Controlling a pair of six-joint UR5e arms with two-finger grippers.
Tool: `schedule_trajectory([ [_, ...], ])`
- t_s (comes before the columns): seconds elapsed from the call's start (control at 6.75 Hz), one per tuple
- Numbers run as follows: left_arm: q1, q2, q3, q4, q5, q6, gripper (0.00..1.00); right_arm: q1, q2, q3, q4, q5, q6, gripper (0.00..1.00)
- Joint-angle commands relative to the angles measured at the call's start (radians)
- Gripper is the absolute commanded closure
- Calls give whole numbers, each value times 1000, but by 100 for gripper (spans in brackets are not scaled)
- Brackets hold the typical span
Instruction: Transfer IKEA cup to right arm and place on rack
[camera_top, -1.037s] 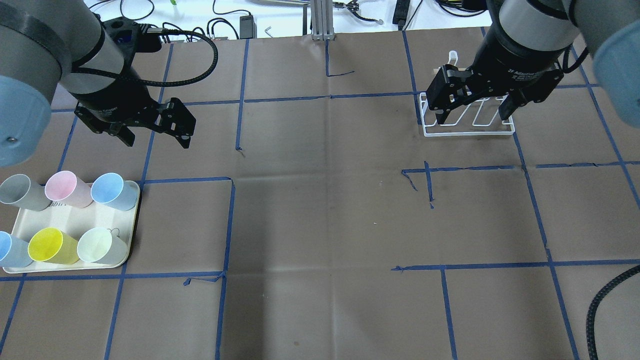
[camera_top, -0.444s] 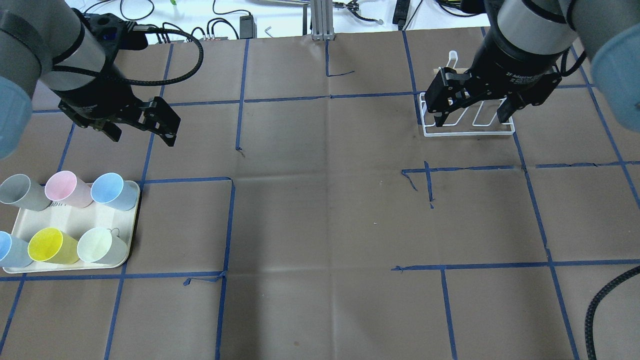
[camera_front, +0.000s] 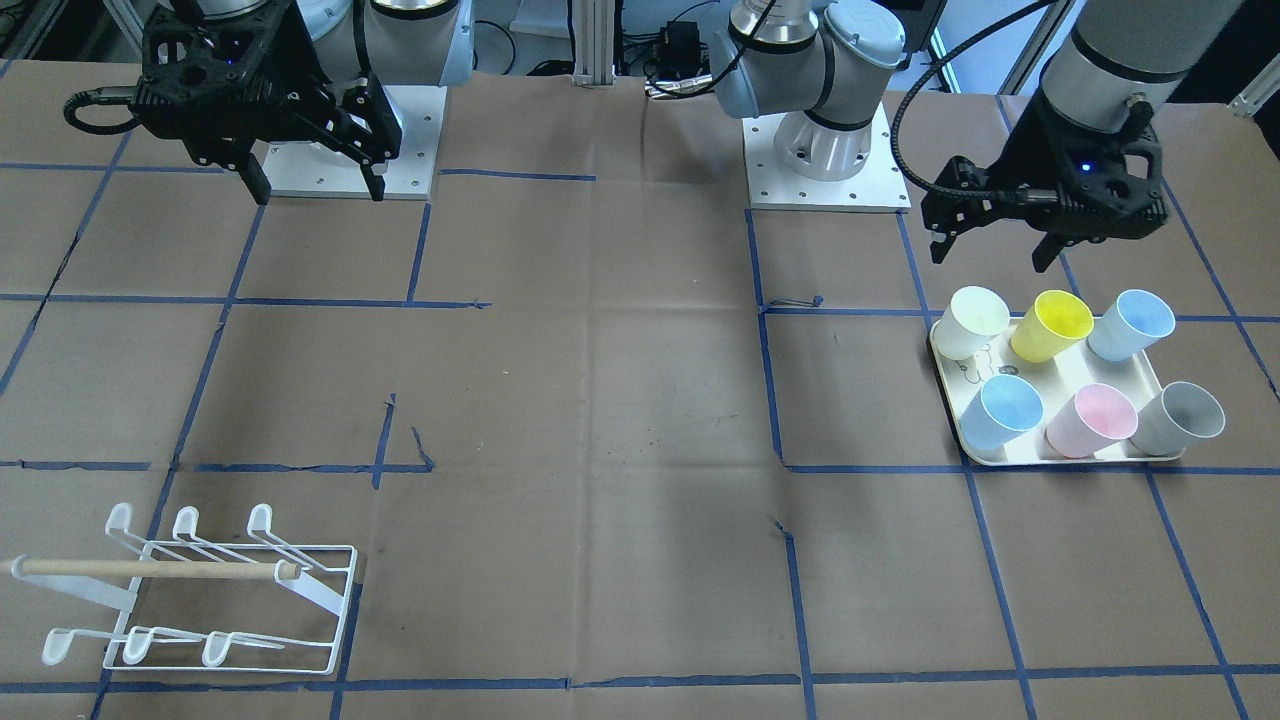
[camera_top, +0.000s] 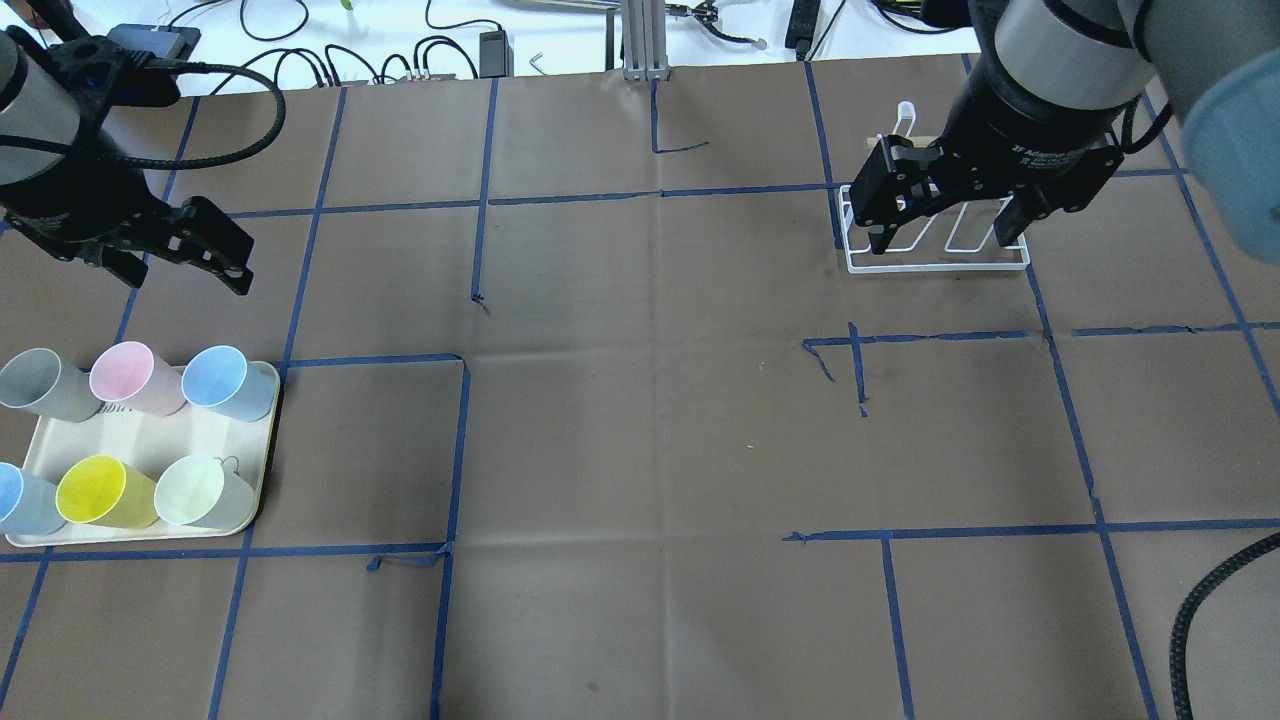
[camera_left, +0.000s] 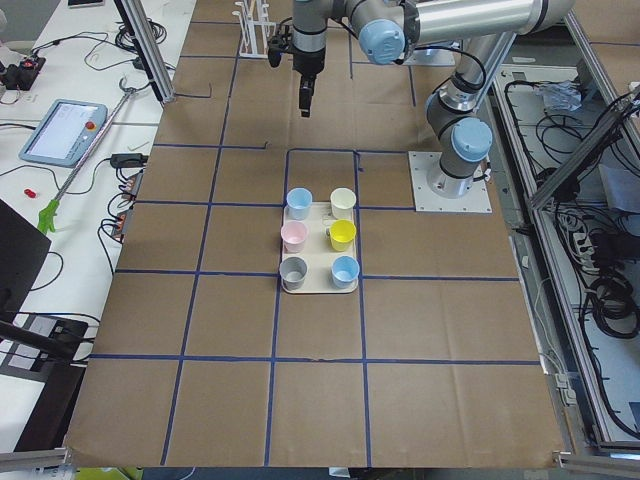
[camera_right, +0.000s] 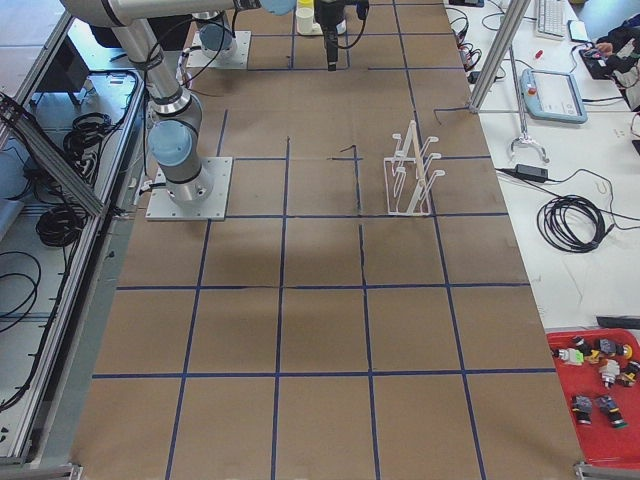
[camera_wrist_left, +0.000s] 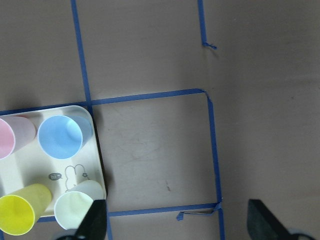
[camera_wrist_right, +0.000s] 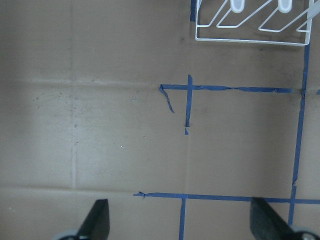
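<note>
Several IKEA cups stand mouth-up on a cream tray (camera_top: 150, 440) at the table's left: grey (camera_top: 40, 385), pink (camera_top: 130, 378), two blue (camera_top: 225, 383), yellow (camera_top: 100, 492) and pale cream (camera_top: 200, 492). My left gripper (camera_top: 187, 280) hangs open and empty above the table, beyond the tray. In the left wrist view the tray (camera_wrist_left: 30, 170) lies at lower left, off to the side of the left gripper (camera_wrist_left: 180, 225). The white wire rack (camera_top: 940, 262) holds no cups. My right gripper (camera_top: 942, 243) hovers open short of it, nearer me, also empty.
Brown paper with blue tape lines covers the table. Both arm bases (camera_front: 825, 160) stand at its robot side. Cables and a metal post (camera_top: 640, 40) lie past the far edge. A black cable (camera_top: 1200, 610) loops in at lower right.
My left arm has swung left in the overhead view, its gripper staying open. The right gripper has stayed put short of the rack. Cups and tray have not moved.
</note>
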Motion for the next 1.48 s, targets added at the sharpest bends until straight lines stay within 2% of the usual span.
schedule_trajectory([
  [0.0, 131, -11, -11, 14, -7, 99, 0, 1, 0, 2, -1, 1, 6, 0],
  [0.15, 144, -19, -14, 20, -5, 104, 1, 1, 1, 2, -2, 4, 7, 0],
  [0.3, 144, -34, -38, 90, -4, 118, 1, 1, 1, 2, -12, 9, 10, 0],
  [0.44, 144, -54, -75, 161, -4, 116, 1, 1, 5, 2, -28, 56, 21, 0],
  [0.59, 144, -80, -110, 217, -7, 115, 1, 1, 14, 3, -98, 94, 36, 0],
  [0.74, 143, -111, -135, 282, -10, 110, 1, 2, 17, 6, -186, 98, 97, 0],
  [0.89, 143, -141, -153, 320, -10, 106, 1, 2, 15, 41, -294, 159, 184, 0],
  [1.04, 144, -174, -179, 347, -10, 104, 1, 2, 14, 101, -424, 182, 251, 0],
  [1.19, 143, -204, -213, 424, -10, 96, 1, 2, 5, 176, -603, 200, 338, 0],
  [1.33, 143, -229, -247, 480, -10, 84, 1, 2, 3, 246, -753, 269, 405, 0],
])
